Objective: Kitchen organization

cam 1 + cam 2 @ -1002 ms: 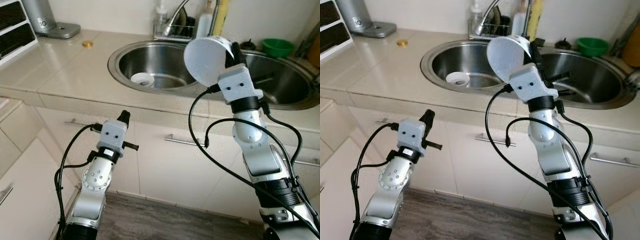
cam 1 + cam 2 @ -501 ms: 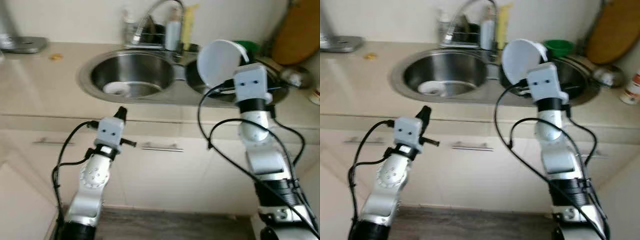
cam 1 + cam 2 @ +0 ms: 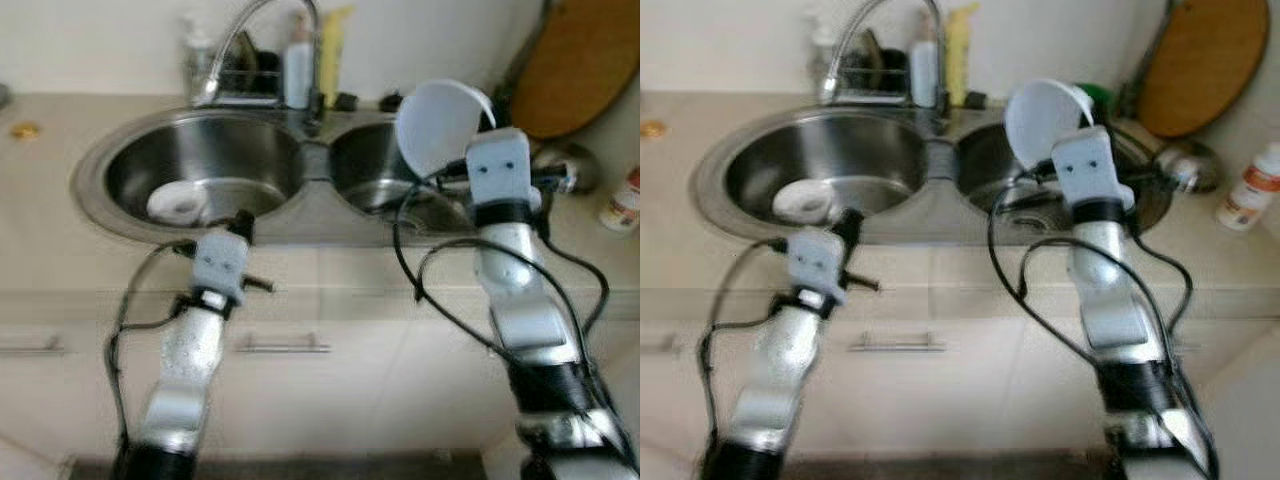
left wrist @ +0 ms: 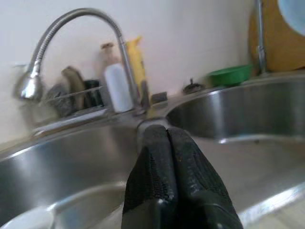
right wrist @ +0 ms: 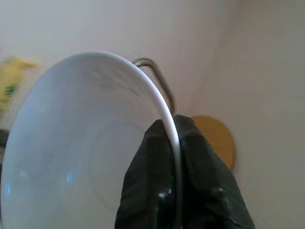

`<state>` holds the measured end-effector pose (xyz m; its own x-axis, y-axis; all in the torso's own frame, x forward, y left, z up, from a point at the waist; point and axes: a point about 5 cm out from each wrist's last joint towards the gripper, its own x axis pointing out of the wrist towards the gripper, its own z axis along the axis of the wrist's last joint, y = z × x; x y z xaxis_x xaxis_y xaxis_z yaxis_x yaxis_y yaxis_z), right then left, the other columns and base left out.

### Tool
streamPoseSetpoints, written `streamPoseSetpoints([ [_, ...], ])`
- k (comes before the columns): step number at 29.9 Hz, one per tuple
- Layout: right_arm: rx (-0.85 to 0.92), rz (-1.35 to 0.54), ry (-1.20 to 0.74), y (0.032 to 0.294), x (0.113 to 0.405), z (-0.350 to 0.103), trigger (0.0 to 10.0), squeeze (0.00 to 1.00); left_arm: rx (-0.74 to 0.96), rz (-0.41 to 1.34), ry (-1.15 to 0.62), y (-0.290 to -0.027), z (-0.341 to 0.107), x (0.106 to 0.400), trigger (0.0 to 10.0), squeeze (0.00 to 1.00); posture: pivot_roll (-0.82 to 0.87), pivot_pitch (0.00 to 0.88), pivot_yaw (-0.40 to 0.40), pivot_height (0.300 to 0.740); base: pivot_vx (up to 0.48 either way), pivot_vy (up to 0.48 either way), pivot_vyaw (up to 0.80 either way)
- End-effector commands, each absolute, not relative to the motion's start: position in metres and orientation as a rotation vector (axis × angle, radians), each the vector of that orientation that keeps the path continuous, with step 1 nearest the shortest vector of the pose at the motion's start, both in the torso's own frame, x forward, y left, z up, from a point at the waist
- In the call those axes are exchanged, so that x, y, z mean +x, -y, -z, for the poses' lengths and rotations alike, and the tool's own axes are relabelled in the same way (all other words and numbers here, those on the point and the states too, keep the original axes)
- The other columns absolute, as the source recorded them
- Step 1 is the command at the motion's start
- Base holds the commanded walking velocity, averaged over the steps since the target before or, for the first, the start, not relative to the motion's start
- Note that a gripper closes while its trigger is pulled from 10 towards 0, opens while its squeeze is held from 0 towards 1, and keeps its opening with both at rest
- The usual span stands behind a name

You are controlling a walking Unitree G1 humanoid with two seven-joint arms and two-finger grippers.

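My right gripper (image 5: 170,136) is shut on the rim of a white bowl (image 3: 436,122), which it holds tilted on edge above the right basin (image 3: 372,170) of a steel double sink. The bowl's pale inside (image 5: 81,143) faces the right wrist camera. My left gripper (image 4: 167,138) is shut with nothing in it, held over the sink's front rim near the left basin (image 3: 190,170). A small white dish (image 3: 177,203) lies in the left basin.
A curved tap (image 3: 238,40), a rack, a white bottle (image 3: 296,70) and a yellow bottle (image 3: 334,55) stand behind the sink. A round wooden board (image 3: 580,65) leans at the back right beside a green bowl (image 4: 231,75). A small bottle (image 3: 1246,187) stands on the right counter.
The camera has swung right and nearer: the sink has shifted left in view and the board has come into sight. Both grippers keep their grip but have shifted and turned.
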<state>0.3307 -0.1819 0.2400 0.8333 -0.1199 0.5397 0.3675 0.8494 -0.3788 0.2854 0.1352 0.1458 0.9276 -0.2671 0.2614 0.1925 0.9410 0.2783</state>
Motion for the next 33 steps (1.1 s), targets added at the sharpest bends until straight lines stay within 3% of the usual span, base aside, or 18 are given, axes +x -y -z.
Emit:
streamPoseSetpoints([
  [1, -0.479, 0.256, 0.551, 0.175, 0.331, -0.245, 10.0, 0.0, 0.269, 0.217, 0.316, -0.144, -0.151, 0.286, 10.0, 0.0, 0.15, 0.0, -0.048, 0.74, 0.39, 0.0, 0.0],
  [9, -0.446, 0.217, 0.473, 0.176, 0.339, -0.235, 10.0, 0.0, 0.265, 0.218, 0.33, -0.141, -0.153, 0.285, 10.0, 0.0, 0.15, 0.0, -0.047, 0.74, 0.178, 0.0, 0.0],
  [18, -0.413, 0.089, 0.165, 0.173, 0.361, -0.191, 10.0, 0.0, 0.292, 0.228, 0.324, -0.148, -0.156, 0.273, 10.0, 0.0, 0.17, 0.0, -0.043, 0.74, 0.0, 0.0, 0.0],
  [20, -0.391, 0.066, 0.108, 0.175, 0.365, -0.182, 10.0, 0.47, 0.301, 0.224, 0.32, -0.153, -0.157, 0.269, 10.0, 0.0, 0.18, 0.0, -0.044, 0.74, 0.0, 0.0, 0.0],
  [21, -0.391, 0.057, 0.095, 0.174, 0.366, -0.18, 10.0, 0.47, 0.303, 0.224, 0.32, -0.154, -0.158, 0.268, 10.0, 0.0, 0.18, 0.0, -0.044, 0.74, 0.0, 0.0, 0.0],
  [22, -0.381, 0.053, 0.085, 0.174, 0.366, -0.178, 10.0, 1.0, 0.306, 0.222, 0.318, -0.154, -0.158, 0.267, 10.0, 0.0, 0.19, 0.0, -0.048, 0.74, 0.0, 0.0, 0.0],
  [33, -0.339, 0.013, 0.061, 0.168, 0.366, -0.17, 10.0, 1.0, 0.3, 0.207, 0.302, -0.152, -0.155, 0.267, 10.0, 0.0, 0.19, 0.0, -0.051, 0.74, 0.0, 0.0, 0.0],
])
